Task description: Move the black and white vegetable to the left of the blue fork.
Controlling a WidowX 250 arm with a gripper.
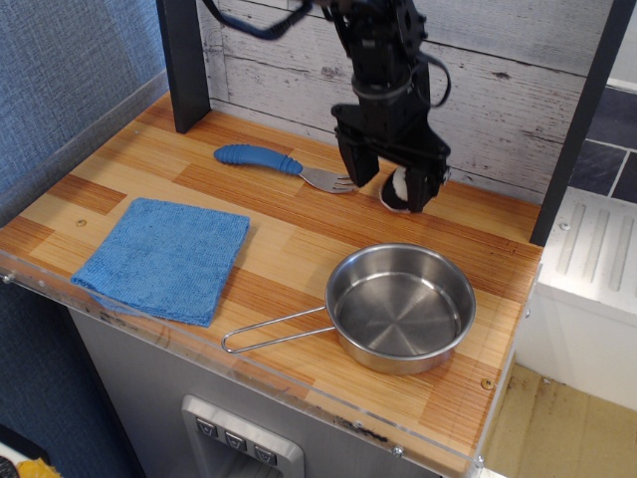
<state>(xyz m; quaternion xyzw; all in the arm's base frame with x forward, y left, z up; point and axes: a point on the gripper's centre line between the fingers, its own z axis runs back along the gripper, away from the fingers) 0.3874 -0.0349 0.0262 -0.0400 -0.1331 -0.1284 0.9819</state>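
Observation:
The black and white vegetable [396, 189] is on the wooden counter near the back wall, just right of the fork's tines, mostly hidden by my gripper. The blue fork [261, 158] lies to its left, handle pointing left and grey tined head [334, 180] pointing right. My gripper [386, 191] is low over the counter and open. One finger [354, 164] is on the roll's left, by the tines. The other finger [419, 187] is on its right. The jaws straddle the roll with a gap on the left only.
A blue cloth [164, 257] lies at the front left. A steel pan [401, 305] with a wire handle sits at the front right. A dark post [182, 60] stands at the back left, and the white plank wall [498, 90] is close behind the gripper.

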